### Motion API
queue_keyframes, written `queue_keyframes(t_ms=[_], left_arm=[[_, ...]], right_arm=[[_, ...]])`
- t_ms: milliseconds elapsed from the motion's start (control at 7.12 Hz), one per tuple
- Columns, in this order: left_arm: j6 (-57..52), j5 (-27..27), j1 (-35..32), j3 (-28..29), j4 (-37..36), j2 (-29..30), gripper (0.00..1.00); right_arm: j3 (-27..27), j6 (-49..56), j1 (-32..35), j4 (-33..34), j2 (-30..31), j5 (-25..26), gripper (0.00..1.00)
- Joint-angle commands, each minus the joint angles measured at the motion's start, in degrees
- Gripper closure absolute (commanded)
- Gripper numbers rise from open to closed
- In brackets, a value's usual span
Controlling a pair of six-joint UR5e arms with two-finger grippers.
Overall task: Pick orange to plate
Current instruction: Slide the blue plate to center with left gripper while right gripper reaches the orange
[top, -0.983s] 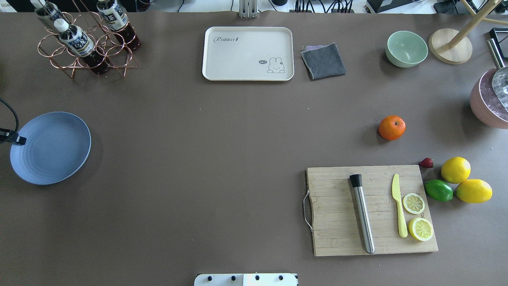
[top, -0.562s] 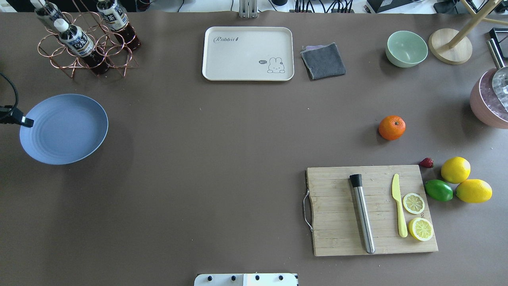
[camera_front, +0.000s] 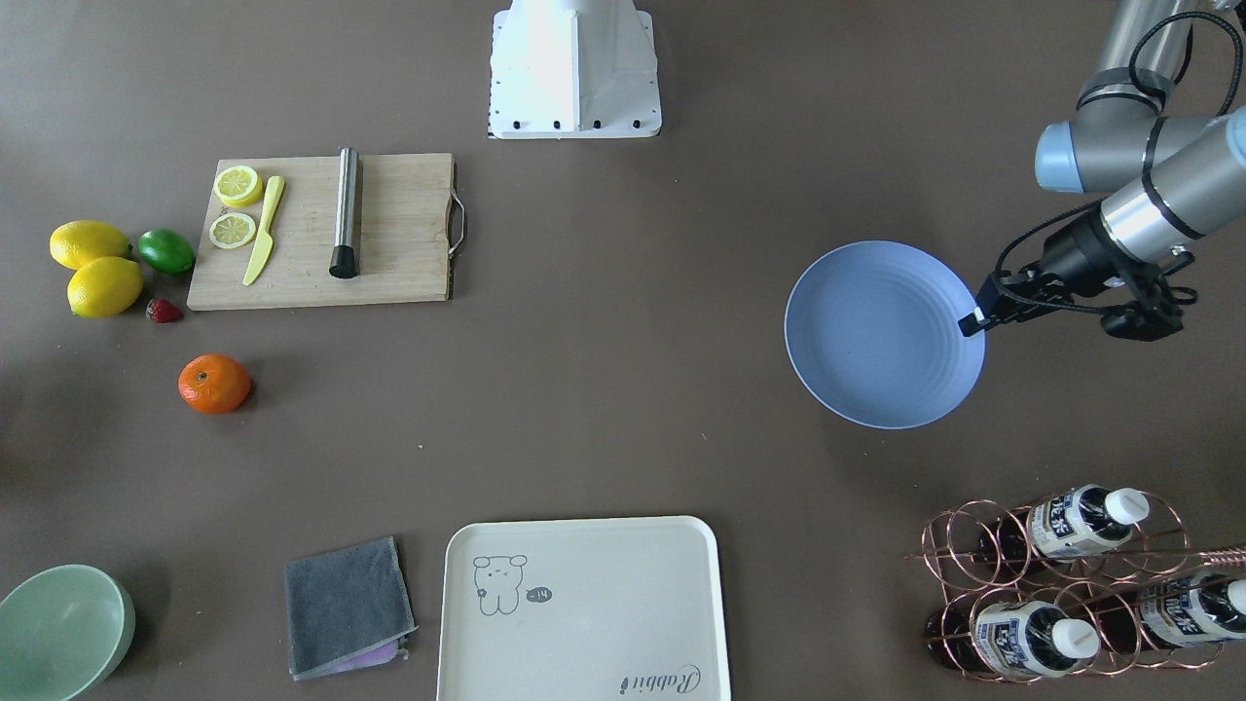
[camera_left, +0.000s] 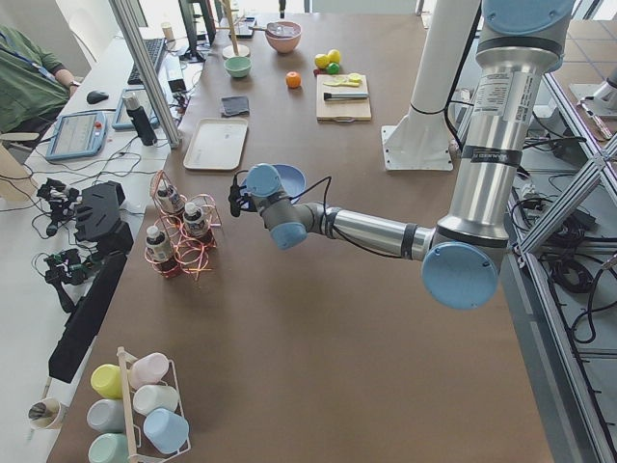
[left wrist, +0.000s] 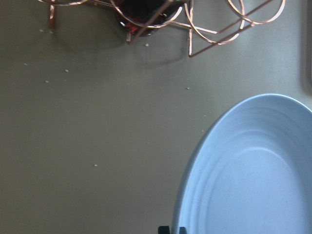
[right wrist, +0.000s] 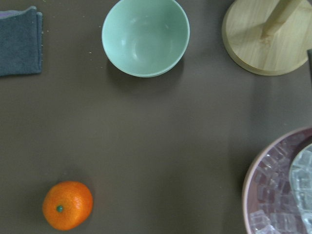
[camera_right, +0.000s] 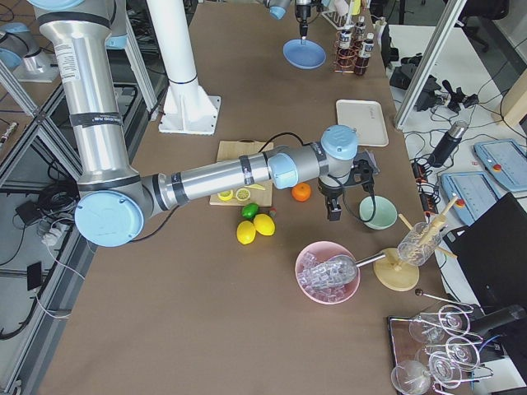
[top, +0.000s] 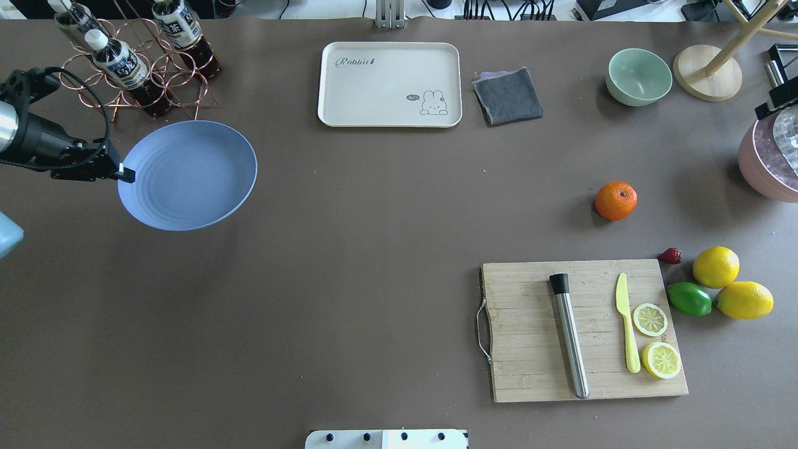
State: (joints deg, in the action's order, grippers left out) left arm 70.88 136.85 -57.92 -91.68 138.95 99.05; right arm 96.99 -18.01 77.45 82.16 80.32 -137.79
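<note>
The orange [top: 616, 200] lies on the brown table beyond the cutting board; it also shows as the orange [camera_front: 214, 383] and the orange [right wrist: 67, 205], low left in the right wrist view. My left gripper [top: 124, 173] is shut on the left rim of the light-blue plate [top: 190, 174], holding it well above the table beside the bottle rack; the same plate [camera_front: 881, 336] fills the left wrist view's lower right [left wrist: 253, 175]. My right gripper [camera_right: 333, 212] hangs above the table between the orange and the green bowl; I cannot tell whether it is open or shut.
A copper rack with bottles [top: 134, 62] stands just beyond the plate. A cream tray [top: 389, 84], grey cloth [top: 508, 95] and green bowl [top: 638, 76] line the far side. The cutting board [top: 583, 330], lemons [top: 716, 267], lime [top: 689, 299] and pink ice bowl [top: 770, 156] sit right.
The left gripper has carried the plate from the table's left edge rightward and toward the far side, near the bottle rack. A dark part of the right arm has appeared at the right edge.
</note>
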Motion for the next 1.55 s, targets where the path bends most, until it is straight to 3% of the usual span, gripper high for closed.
queue_keyframes(t_ms=[0, 140, 562, 702, 983, 1405], left_arm=[[12.22, -9.54, 9.72, -3.94, -0.08, 3.05, 1.00], [16.62, -14.46, 14.46, -3.86, -1.04, 6.21, 1.00], [25.79, -33.69, 30.02, -3.07, -9.28, 18.07, 1.00], [28.15, -36.97, 33.19, -3.24, -10.26, 19.06, 1.00], [29.14, -40.60, 36.46, -3.42, -10.27, 19.07, 1.00], [28.36, -40.00, 34.21, -3.16, -10.36, 18.81, 1.00]], right_arm=[[0.13, -16.10, -10.78, -8.48, -2.87, 5.83, 0.00], [0.13, -19.74, -15.26, -8.86, -4.63, 10.39, 0.00], [-1.88, -21.18, -20.57, -8.77, -6.23, 12.10, 0.00], [-2.24, -21.18, -21.28, -8.68, -6.14, 12.97, 0.00], [-4.25, -21.18, -21.81, -8.77, -5.36, 13.33, 0.00], [-6.81, -21.18, -22.34, -8.77, -5.79, 13.34, 0.00]])
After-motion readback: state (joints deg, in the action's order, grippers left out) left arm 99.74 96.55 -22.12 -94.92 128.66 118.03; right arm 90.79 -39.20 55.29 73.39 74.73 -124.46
